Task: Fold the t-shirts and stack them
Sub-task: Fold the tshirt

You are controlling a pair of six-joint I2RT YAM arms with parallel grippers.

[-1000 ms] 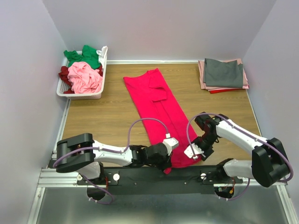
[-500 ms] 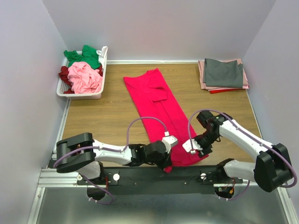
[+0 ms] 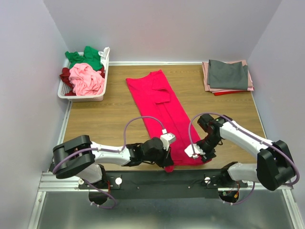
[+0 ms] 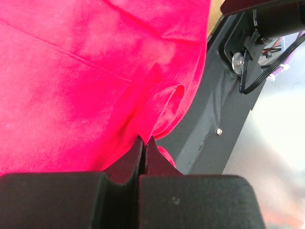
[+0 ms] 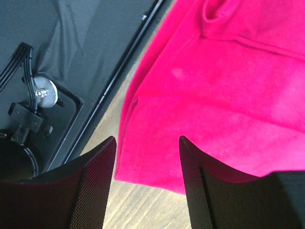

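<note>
Roughly halfway by my read: the crimson-pink tee [image 3: 161,107] is lying on the table [image 3: 105,119] as a long narrow strip, sides seemingly tucked in already, so I'm guessing the end-to-end fold and the trip to the pile are what's left for it. The left pincer [image 4: 144,143] is pressing together on the tee's near hem corner, with a bit of fabric bunching up between the tips. The right pincer [image 5: 147,143] is hanging spread over the tee's other near corner, gripping nothing. Beyond the tee's far end and off to its right, three folded ones are sitting stacked: grey tee [image 3: 228,74] on top, dusty pink tee [image 3: 206,78] and red tee [image 3: 224,92] peeking out underneath. Off to the tee's far left, the white basket [image 3: 81,98] is holding a crumpled heap — green tee [image 3: 88,57], light pink tee [image 3: 86,78] and maroon tee [image 3: 65,75] — all waiting to be folded, so plenty is remaining.
</note>
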